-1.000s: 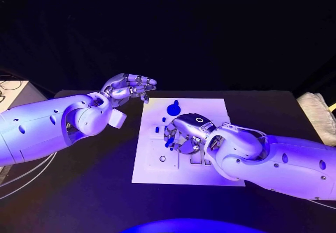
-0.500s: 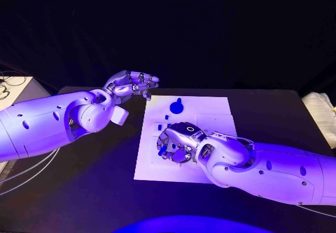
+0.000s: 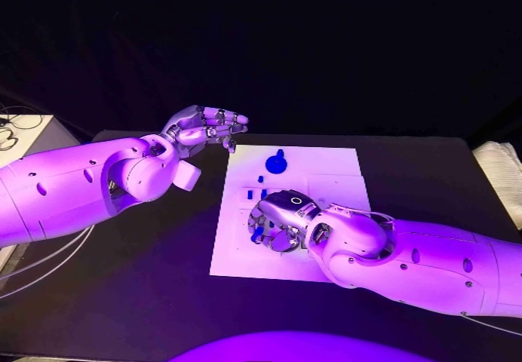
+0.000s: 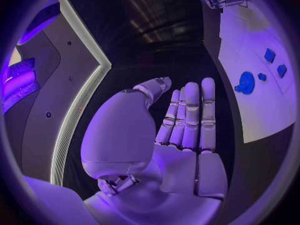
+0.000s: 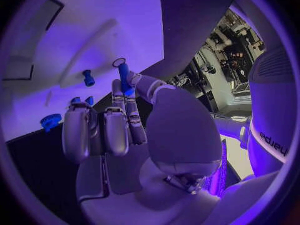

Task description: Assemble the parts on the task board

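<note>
- Right hand [image 3: 280, 219] is low over the near-left part of the task board [image 3: 327, 170]; in the right wrist view it pinches a slim blue peg [image 5: 124, 77] between thumb and a fingertip, the remaining fingers [image 5: 117, 130] curled alongside.
- Left hand [image 3: 207, 127] hangs above the bench [image 3: 142, 286] just off the board's far-left corner, holding nothing; the left wrist view shows its fingers [image 4: 190, 115] straight and side by side, not spread.
- Remaining parts: a round blue part [image 3: 275, 161] lies at the board's far end; three small blue parts [image 3: 253, 194] lie between it and the right hand.
- Step in hand (judged): seating the held peg in a board socket. Keep the peg upright, align it over the hole before lowering, and release only once it stands unaided. Whether it already touches the board cannot be told.
- Risk (judged): the peg is thin and held near one end; a sideways push could tilt it in the grasp.
- Change from the frame half a second earlier: both hands are in nearly the same places relative to the board; the peg remains pinched.
</note>
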Controlling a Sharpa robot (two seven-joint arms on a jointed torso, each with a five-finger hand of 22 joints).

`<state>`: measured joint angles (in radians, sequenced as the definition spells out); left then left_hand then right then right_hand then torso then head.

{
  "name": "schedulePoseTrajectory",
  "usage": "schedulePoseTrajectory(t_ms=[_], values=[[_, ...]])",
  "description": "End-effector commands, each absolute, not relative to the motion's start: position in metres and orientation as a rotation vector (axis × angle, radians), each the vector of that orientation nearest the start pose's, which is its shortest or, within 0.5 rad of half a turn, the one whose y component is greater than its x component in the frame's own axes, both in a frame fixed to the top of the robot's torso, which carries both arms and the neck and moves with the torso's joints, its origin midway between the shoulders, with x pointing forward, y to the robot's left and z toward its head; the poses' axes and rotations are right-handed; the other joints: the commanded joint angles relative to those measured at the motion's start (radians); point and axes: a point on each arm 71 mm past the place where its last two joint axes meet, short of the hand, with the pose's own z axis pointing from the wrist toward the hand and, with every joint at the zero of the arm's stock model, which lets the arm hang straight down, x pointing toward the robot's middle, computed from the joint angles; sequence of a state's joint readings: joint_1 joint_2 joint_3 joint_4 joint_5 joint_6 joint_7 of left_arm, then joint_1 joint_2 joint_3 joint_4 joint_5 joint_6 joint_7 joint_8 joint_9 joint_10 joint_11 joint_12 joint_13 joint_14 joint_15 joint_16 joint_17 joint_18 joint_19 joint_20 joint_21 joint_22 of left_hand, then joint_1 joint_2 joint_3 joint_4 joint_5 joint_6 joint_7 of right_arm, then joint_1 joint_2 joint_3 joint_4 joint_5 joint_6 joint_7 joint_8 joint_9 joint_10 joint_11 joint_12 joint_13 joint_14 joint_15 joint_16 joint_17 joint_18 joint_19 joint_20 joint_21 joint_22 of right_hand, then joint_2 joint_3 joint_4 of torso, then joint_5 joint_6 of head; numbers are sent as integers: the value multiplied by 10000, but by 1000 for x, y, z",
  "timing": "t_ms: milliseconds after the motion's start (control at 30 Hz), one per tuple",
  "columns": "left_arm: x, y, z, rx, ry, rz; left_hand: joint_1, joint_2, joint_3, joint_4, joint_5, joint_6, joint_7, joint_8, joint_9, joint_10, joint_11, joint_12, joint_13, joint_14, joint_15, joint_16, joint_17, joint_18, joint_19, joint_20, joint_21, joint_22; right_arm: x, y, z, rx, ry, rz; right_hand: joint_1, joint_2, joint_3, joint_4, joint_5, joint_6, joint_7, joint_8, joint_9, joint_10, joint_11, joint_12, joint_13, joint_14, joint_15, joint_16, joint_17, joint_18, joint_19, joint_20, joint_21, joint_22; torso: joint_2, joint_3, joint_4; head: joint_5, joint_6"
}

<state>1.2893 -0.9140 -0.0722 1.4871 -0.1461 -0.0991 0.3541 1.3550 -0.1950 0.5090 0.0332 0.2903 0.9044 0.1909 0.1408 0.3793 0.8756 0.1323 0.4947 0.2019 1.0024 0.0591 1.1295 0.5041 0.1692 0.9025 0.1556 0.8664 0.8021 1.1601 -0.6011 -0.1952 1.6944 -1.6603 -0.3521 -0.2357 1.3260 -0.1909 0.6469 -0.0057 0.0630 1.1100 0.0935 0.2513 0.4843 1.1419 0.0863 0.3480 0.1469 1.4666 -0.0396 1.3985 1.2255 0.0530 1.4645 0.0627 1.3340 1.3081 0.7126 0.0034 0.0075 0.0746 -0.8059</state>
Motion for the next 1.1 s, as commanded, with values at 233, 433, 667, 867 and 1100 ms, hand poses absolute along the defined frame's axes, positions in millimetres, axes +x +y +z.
schedulePoseTrajectory(t_ms=[233,433,667,867,1100], values=[[499,241,-147,-8766,15331,-16043,29,37,-61,-12,2,26,10,-7,2,-64,18,66,-14,-57,26,-38,-13,148,54,15,-67,-16,387,-44,-231,-5573,16939,8268,157,221,42,-13,22,23,75,14,354,623,-568,12,18,366,-63,-22,9,-73,448,-68,-12,1612,-10,1,1,50,-59],[499,243,-147,-8780,15317,-16013,29,37,-61,-12,2,26,10,-7,2,-64,18,66,-14,-57,26,-38,-13,148,54,15,-67,-16,389,-46,-231,-5555,16882,8052,154,228,49,-21,22,16,78,19,367,627,-565,0,25,364,-59,-30,-5,-73,447,-66,-15,1612,-8,-4,-8,57,-56],[499,243,-147,-8783,15319,-16011,29,37,-61,-12,2,26,10,-7,2,-64,18,66,-14,-57,26,-38,-13,148,54,15,-67,-16,390,-47,-231,-5613,16878,7789,155,229,54,-30,24,14,79,22,376,630,-564,-7,30,366,-58,-25,5,-74,448,-66,-10,1616,-3,2,-4,38,-55],[498,243,-147,-8786,15319,-16008,29,37,-61,-12,2,26,10,-7,2,-64,18,66,-14,-57,26,-38,-13,148,54,15,-67,-16,389,-45,-232,-5766,16988,7684,155,229,54,-30,24,14,79,22,376,630,-564,-7,30,366,-58,-25,5,-74,448,-66,-10,1616,-1,-1,-1,20,-75],[498,244,-147,-8796,15316,-15989,29,37,-61,-12,2,26,10,-7,2,-64,18,66,-14,-57,26,-38,-13,148,54,15,-67,-16,387,-43,-233,-5991,17112,7711,150,227,56,-41,24,11,81,28,389,635,-563,-17,37,367,-56,-25,7,-76,450,-65,-2,1621,-5,-4,0,18,-106]])
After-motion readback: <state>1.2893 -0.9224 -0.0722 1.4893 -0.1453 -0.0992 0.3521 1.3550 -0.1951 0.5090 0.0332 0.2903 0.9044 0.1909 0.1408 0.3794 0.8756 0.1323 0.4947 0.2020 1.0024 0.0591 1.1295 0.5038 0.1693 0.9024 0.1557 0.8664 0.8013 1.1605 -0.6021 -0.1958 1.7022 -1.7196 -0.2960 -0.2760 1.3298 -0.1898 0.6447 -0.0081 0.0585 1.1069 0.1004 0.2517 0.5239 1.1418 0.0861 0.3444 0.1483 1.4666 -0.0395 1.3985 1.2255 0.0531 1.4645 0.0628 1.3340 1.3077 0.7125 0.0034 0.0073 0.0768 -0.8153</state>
